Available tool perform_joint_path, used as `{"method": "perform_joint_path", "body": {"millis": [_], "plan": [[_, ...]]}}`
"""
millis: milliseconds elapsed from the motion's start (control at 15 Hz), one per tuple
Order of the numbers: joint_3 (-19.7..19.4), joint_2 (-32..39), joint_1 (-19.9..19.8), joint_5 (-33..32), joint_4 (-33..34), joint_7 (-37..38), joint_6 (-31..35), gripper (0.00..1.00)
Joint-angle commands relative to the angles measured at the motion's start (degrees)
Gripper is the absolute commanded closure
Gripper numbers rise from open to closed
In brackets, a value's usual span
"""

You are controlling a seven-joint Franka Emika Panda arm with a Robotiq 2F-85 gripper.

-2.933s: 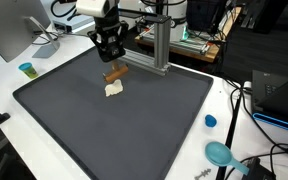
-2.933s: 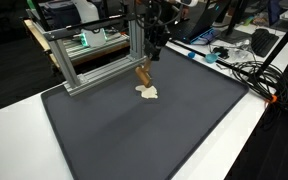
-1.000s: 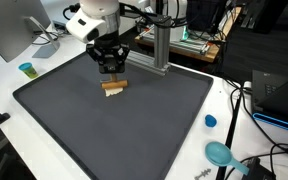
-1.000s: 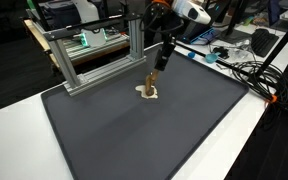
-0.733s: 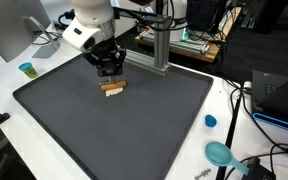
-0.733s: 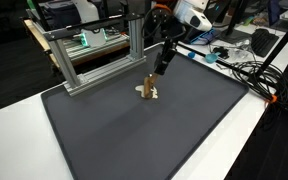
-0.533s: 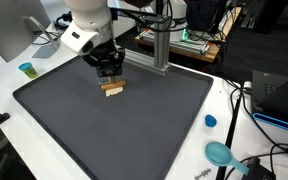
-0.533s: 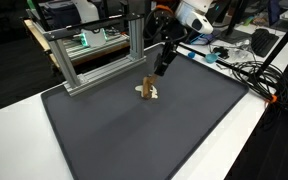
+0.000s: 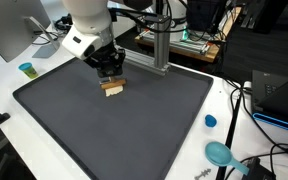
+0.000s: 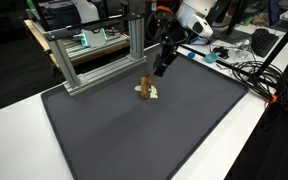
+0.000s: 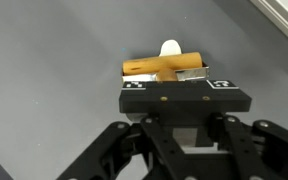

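Note:
A brown wooden piece (image 9: 112, 86) with flat white dough under it rests low on the dark grey mat (image 9: 104, 135), near its far side. In both exterior views my gripper (image 9: 110, 73) leans over it at a slant, fingertips down at the piece (image 10: 146, 88). In the wrist view the brown bar (image 11: 154, 67) lies crosswise just beyond the gripper (image 11: 169, 78), and a short brown stem runs back between the fingers. The white dough (image 11: 170, 47) shows behind the bar. The gripper (image 10: 157, 73) looks shut on that stem; the gripper body hides the contact.
An aluminium frame (image 9: 156, 45) (image 10: 84, 60) stands at the mat's far edge, close behind the gripper. A blue cap (image 9: 210, 121) and a teal object (image 9: 220, 153) lie on the white table. A small cup (image 9: 27, 69) and cables (image 10: 249, 72) sit off the mat.
The wooden piece hung above the mat earlier and is now down on it. Over the last second the arm has tilted further and the gripper shifted slightly; the piece has barely moved.

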Motion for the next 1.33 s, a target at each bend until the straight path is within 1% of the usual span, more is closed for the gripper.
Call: {"method": "perform_joint_path", "body": {"millis": [0, 200, 267, 333, 400, 467, 667, 867, 1000, 1133, 1267], "plan": [[0.16, 4.12, -0.22, 0.24, 0.67, -0.77, -2.01, 0.78], [-0.22, 4.81, 0.01, -0.91, 1.6, 0.25, -4.24, 0.78], [-0.2, 4.35, -0.33, -0.66, 1.86, 0.45, -4.63, 0.78], [0.0, 2.36, -0.94, 0.23, 1.25, 0.5, -4.65, 0.78], [0.44, -1.59, -1.93, 1.74, -1.13, 0.46, -3.4, 0.78], [0.98, -7.33, -3.18, 4.12, -5.41, 1.19, -1.5, 0.78], [0.98, -15.01, -4.4, 9.75, -11.24, 3.71, 1.49, 0.78], [0.12, -24.42, -4.71, 15.2, -18.68, 8.47, 2.77, 0.78], [-0.07, -30.72, -4.61, 19.75, -24.24, 10.05, 5.4, 0.78], [-0.6, -37.0, -3.67, 21.79, -30.19, 14.29, 8.55, 0.78], [-0.94, -42.77, -3.15, 21.65, -36.14, 19.15, 11.96, 0.78]]}}
